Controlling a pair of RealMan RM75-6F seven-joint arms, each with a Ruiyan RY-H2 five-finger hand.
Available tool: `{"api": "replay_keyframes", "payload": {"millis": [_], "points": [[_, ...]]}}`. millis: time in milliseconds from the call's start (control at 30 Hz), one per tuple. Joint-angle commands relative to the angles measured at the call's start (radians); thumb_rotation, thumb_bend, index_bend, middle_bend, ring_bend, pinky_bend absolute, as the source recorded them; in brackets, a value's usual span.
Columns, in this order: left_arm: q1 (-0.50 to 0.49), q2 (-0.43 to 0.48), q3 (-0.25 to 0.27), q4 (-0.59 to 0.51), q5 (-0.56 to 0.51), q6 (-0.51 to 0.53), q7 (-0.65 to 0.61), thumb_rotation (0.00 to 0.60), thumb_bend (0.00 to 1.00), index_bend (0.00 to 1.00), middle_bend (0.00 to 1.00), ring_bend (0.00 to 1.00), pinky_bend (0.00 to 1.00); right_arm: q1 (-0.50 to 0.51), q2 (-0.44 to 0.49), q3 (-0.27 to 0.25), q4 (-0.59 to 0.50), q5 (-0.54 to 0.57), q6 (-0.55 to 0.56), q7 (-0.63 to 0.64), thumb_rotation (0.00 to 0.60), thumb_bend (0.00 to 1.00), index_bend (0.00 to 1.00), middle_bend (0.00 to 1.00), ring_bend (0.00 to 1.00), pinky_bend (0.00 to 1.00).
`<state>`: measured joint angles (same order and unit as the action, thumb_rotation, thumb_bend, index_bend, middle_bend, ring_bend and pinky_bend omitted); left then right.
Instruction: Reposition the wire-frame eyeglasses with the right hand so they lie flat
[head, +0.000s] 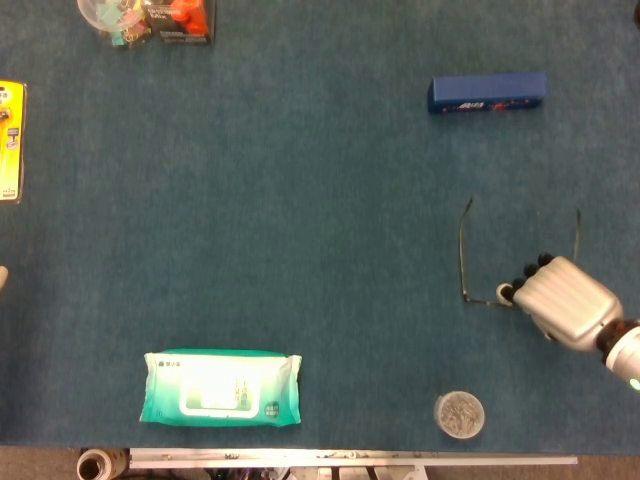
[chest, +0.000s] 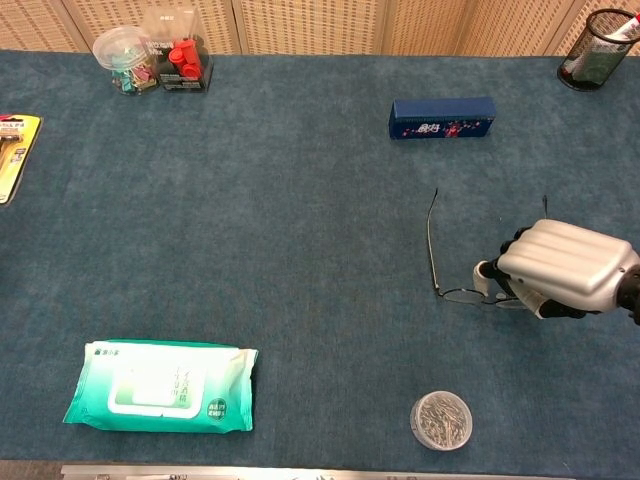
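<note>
Wire-frame eyeglasses (head: 468, 262), one pair, pinched by the right robot hand (head: 561, 303).

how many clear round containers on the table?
2. Clip tub sits at the far-left corner by the red-item box; pin tub sits at the near edge, nearer than the right hand.

eyeglasses (chest: 436, 250) behind tin (chest: 440, 420), wipes (chest: 160, 387) left

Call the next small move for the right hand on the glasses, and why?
Probably keep hold and go on repositioning them. The wire-frame eyeglasses look tilted, temple tips off the table, both temple arms pointing away from the robot, with the right hand at the lens front, fingers curled around it. Whether the far lens is fully down is hidden by the hand.
</note>
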<state>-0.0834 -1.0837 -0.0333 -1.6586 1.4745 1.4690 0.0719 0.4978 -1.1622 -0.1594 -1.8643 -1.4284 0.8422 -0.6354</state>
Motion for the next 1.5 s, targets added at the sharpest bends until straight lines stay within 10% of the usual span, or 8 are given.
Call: {"api": "replay_keyframes", "payload": {"millis": [33,1500], "points": [[0.0,0.0,0.0,0.0,0.0,0.0,0.0,0.6,0.19,0.56,0.51,0.36,0.44,0.002,0.004,-0.009,-0.006,-0.01,-0.007,0.007,0.6,0.86,0.36,0.53,0.39,0.35],[0.002,0.009,0.002,-0.013,0.002,0.001,-0.004,0.6,0.19,0.56,0.51,0.36,0.44,-0.069,0.112,-0.032,-0.123,-0.253,0.208,0.11,0.6,0.87,0.36,0.53,0.39,0.35]]}}
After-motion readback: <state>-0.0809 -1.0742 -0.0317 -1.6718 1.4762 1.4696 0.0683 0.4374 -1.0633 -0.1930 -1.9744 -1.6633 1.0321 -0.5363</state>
